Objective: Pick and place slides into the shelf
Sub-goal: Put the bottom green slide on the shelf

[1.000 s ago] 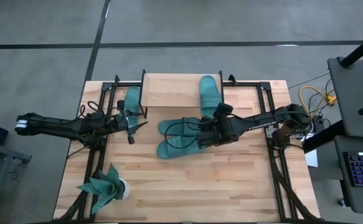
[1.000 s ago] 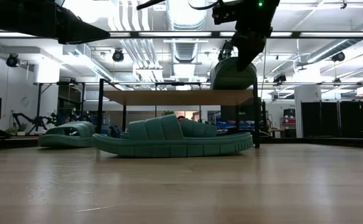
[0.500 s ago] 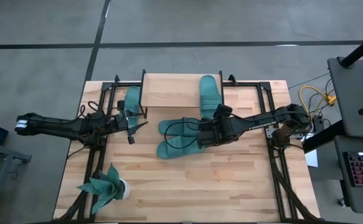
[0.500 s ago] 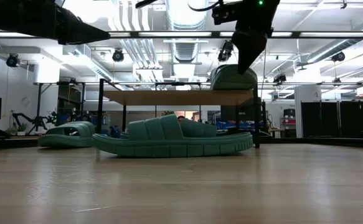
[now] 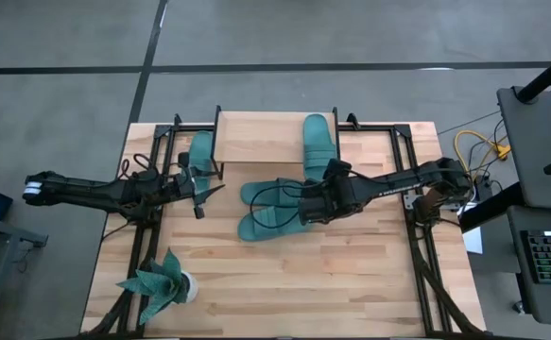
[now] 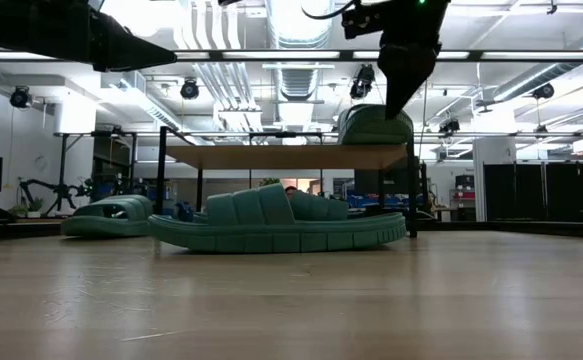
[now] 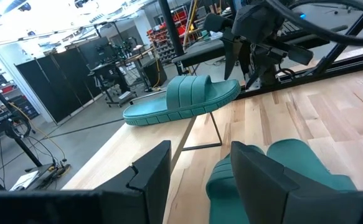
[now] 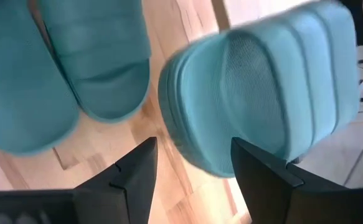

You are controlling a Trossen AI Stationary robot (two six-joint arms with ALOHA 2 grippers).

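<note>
Right fingers parted above floor slides, one slide on shelf

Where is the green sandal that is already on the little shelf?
In the high view, the sandal lies on the right part of the shelf, just behind the right gripper.

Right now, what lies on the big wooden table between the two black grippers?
In the high view, between the left gripper and the right gripper lie two teal rubber slides, side by side, on the table.
</note>
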